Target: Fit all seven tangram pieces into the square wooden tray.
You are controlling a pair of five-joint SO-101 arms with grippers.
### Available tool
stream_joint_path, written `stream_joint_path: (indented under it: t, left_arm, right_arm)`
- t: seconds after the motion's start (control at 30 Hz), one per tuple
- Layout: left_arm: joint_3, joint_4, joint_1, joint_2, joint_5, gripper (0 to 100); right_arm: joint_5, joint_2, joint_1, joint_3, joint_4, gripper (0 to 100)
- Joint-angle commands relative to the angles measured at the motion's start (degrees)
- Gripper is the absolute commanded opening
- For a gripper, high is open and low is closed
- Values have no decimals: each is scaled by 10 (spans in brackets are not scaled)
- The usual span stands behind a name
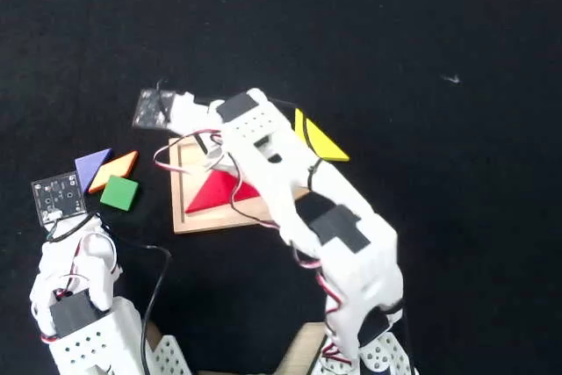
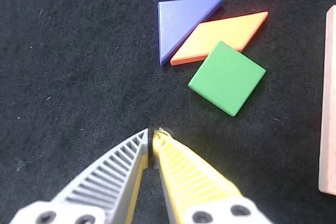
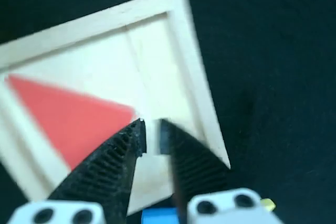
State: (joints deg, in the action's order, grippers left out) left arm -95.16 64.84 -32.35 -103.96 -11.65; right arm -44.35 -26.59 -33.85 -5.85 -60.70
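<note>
**1 piece in the tray, 5 pieces seen outside it**

The square wooden tray (image 1: 215,221) lies on the black table (image 1: 457,173), in front of the 2 arms. Inside it there is 1 piece, a red triangle (image 1: 215,192), lying flat against the tray's floor; the rest of the floor that can be seen is bare wood.

A yellow triangle (image 1: 323,141) and a light blue piece lie on the table just beside the tray, and the right arm partly covers them. On the other side of the tray, 3 pieces lie together in a group: a blue triangle (image 2: 178,22), an orange parallelogram (image 2: 220,35) touching it along 1 edge, and a green square (image 2: 227,77) touching the parallelogram.

The right gripper (image 3: 150,129) hangs over the tray, near the tip of the red triangle, with only a narrow gap between its fingers and nothing between them. The left gripper (image 2: 153,135) is above the bare table near the group of 3, its fingertips together and holding nothing.
</note>
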Motion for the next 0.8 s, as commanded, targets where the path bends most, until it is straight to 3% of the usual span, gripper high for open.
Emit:
stream_joint_path:
  t: [0.0, 0.77]
  left_arm:
    - [15, -12, 6, -4, -4, 30]
    - [15, -12, 7, -4, -4, 30]
  right_arm:
    - [18, -23, 13, -56, 13, 10]
    - [17, -40, -27, -36, -55, 11]
